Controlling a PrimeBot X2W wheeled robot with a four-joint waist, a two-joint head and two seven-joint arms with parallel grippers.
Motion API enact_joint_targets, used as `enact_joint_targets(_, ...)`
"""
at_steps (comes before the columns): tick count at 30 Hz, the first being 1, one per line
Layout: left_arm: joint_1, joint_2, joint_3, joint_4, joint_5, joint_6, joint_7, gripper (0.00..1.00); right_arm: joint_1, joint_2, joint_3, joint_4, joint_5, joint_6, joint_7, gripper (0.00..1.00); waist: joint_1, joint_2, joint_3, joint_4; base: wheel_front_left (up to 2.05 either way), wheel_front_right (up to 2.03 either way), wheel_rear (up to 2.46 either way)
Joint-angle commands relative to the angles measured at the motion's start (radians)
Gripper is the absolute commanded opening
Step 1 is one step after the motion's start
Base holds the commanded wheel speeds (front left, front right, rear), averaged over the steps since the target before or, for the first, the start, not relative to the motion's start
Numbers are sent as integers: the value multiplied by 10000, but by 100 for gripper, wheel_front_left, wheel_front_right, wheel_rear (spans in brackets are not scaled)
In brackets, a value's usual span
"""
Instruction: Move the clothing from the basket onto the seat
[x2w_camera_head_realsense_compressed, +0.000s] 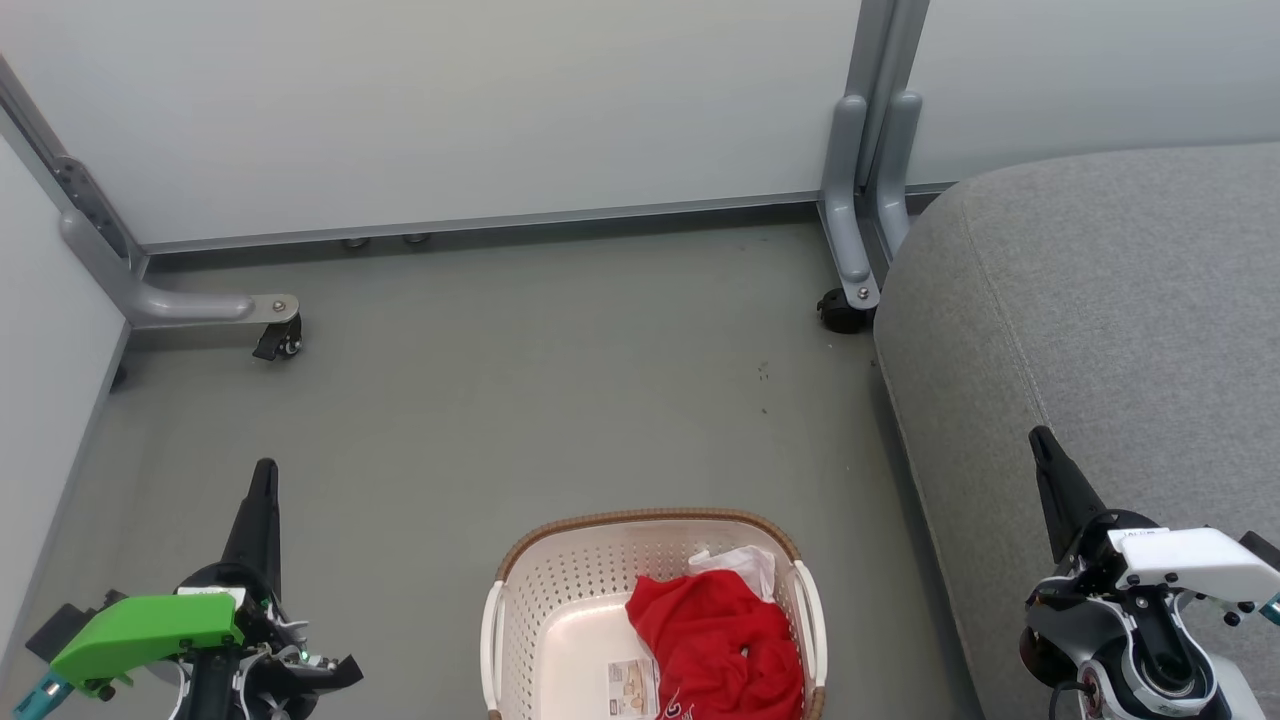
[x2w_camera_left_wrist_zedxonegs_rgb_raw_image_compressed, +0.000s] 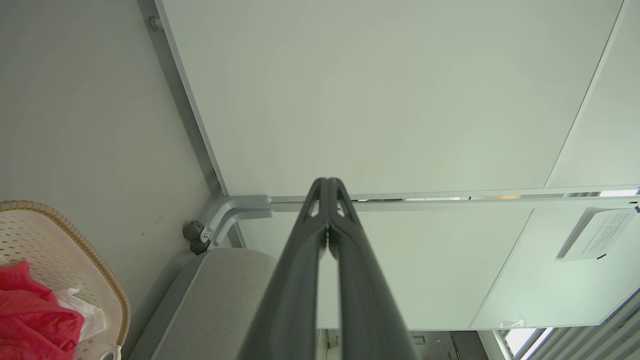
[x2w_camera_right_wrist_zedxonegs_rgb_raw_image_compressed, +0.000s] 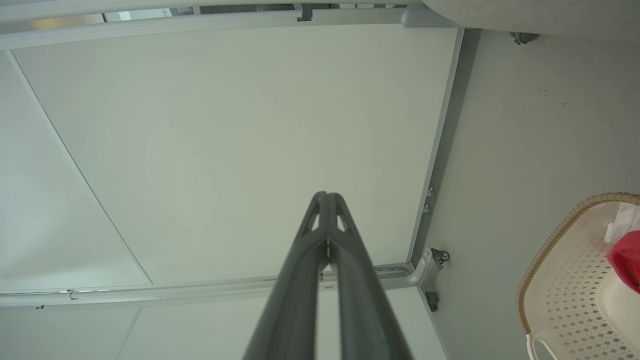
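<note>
While the clothing (x2w_camera_head_realsense_compressed: 718, 640) lies heaped in the right half of the basket (x2w_camera_head_realsense_compressed: 570, 585), red pieces with a white piece (x2w_camera_head_realsense_compressed: 742, 566) peeking out at the far side, neither arm touches it. Left jaws are pressed together with nothing between them, pointing up over the floor (x2w_camera_head_realsense_compressed: 500, 400) to the basket's left. Right jaws are likewise pressed together and empty, showing against the edge of the grey seat (x2w_camera_head_realsense_compressed: 1100, 300), which stands just right of the basket. A paper label (x2w_camera_head_realsense_compressed: 632, 688) shows on the basket's bare bottom.
</note>
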Motion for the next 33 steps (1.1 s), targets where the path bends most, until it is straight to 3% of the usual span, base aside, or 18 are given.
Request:
enact_joint_targets(1, -112, 11, 13, -14, -29, -52, 27, 0, -88, -21, 14, 13, -50, 4, 12, 0, 0, -1, 0, 0, 0, 0, 0)
enact_joint_targets(33, -112, 11, 13, -14, -29, -52, 27, 0, -88, -21, 14, 13, -50, 4, 11, 0, 0, -1, 0, 0, 0, 0, 0)
